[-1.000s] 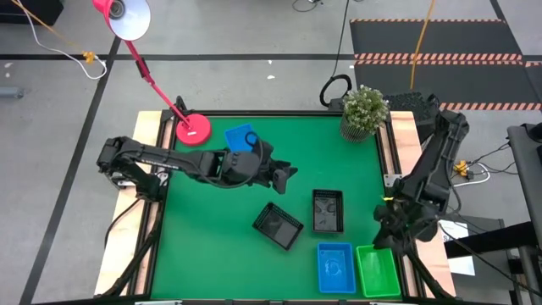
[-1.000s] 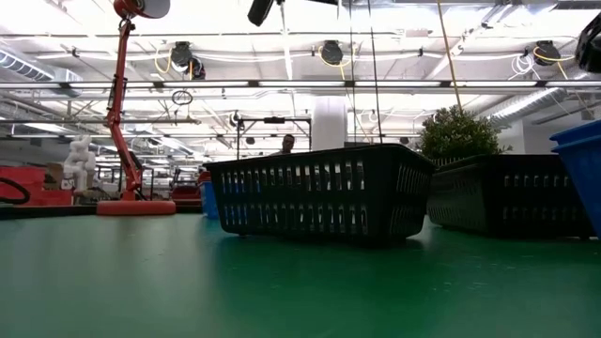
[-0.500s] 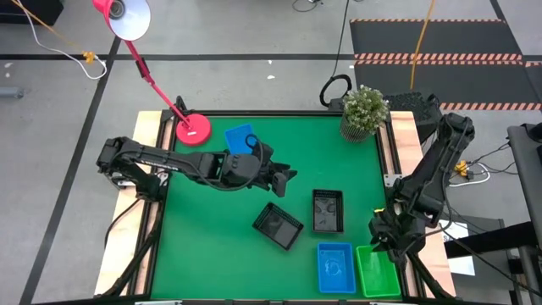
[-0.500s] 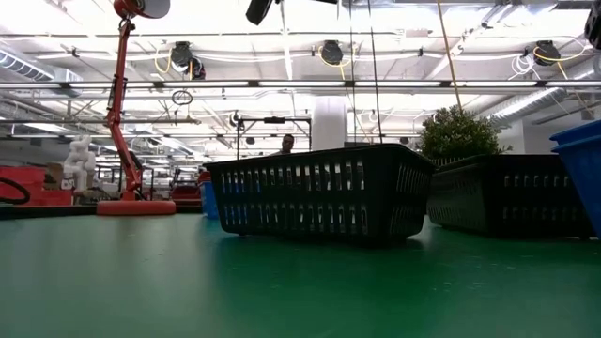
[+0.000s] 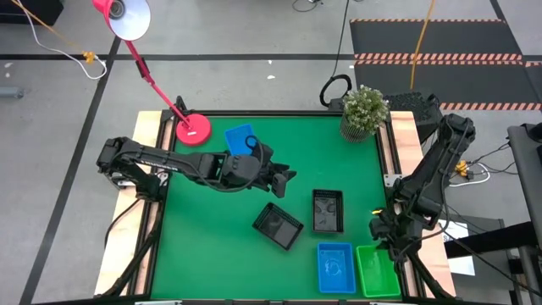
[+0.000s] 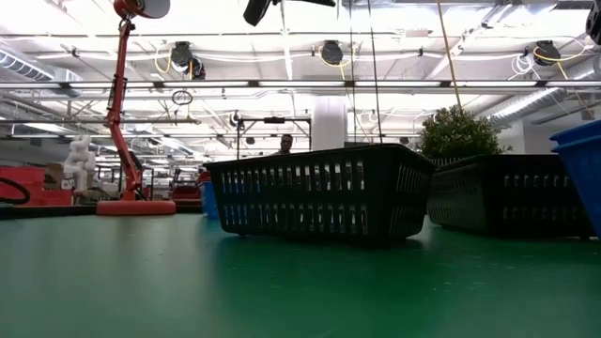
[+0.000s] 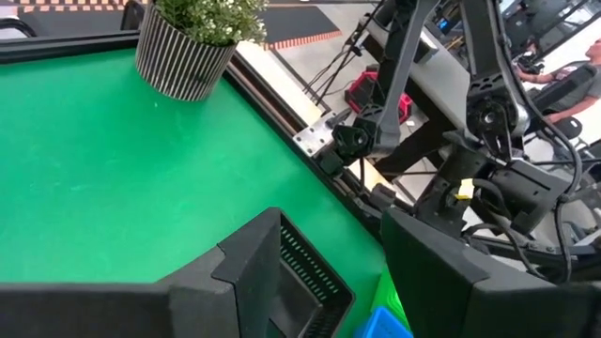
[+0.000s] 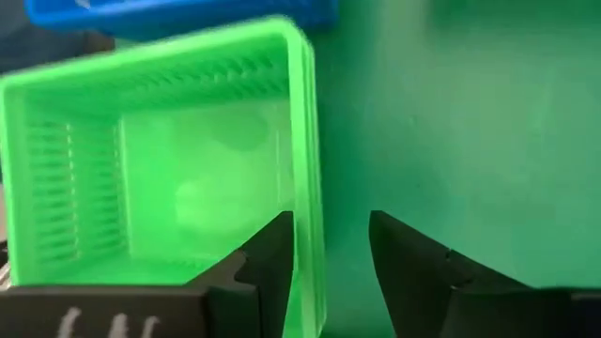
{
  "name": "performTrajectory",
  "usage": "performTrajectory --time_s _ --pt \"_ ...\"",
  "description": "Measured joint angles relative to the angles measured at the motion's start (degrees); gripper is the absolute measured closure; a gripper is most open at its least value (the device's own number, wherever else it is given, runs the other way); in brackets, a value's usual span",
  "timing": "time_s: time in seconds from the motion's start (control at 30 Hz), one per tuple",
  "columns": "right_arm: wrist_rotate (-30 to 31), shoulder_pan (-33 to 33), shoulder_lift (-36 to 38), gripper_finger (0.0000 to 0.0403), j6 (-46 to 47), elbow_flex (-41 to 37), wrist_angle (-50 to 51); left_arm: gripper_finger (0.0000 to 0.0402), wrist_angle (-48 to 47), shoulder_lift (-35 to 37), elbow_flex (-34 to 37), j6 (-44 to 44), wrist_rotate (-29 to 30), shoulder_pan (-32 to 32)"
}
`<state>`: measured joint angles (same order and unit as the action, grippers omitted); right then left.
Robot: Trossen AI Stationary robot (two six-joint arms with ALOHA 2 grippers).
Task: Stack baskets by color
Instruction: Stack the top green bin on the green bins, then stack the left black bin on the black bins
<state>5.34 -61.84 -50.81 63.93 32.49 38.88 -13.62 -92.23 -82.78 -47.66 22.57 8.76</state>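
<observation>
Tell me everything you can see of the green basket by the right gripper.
The green basket is a shallow rectangular bright green plastic tray with slotted mesh walls and a rolled rim. It sits upright and looks empty at the table's near right corner, close beside a blue basket. The right gripper hovers open at one wall, a finger either side of the rim.

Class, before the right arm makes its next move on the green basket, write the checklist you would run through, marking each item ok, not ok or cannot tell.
1. Right end effector open: ok.
2. Its fingers straddle one wall of the green basket: ok, one inside, one outside.
3. Green basket flat on the table beside the blue basket: ok.
4. Left end effector away from that corner: ok, open over mid-table.
5. Number of green baskets nested there: cannot tell.
6. All black in one stack: not ok, the angled black basket sits beside the other black basket.
</observation>
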Motion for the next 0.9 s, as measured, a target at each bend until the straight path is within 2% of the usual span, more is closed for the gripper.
performTrajectory --time_s 0.43,0.73,0.9 --pt "-10.0 -0.1 0.0 0.0298 6.2 0.0 3.4 0.0215 -0.3 0.0 0.0 0.7 0.0 0.0" --pt "-8.6 -0.6 1.4 0.0298 10.2 0.0 2.2 0.0215 -0.9 0.0 0.0 1.4 0.0 0.0" --pt "-6.7 0.5 5.2 0.0298 13.8 0.0 1.5 0.0215 -7.6 0.0 0.0 -3.2 -1.1 0.2"
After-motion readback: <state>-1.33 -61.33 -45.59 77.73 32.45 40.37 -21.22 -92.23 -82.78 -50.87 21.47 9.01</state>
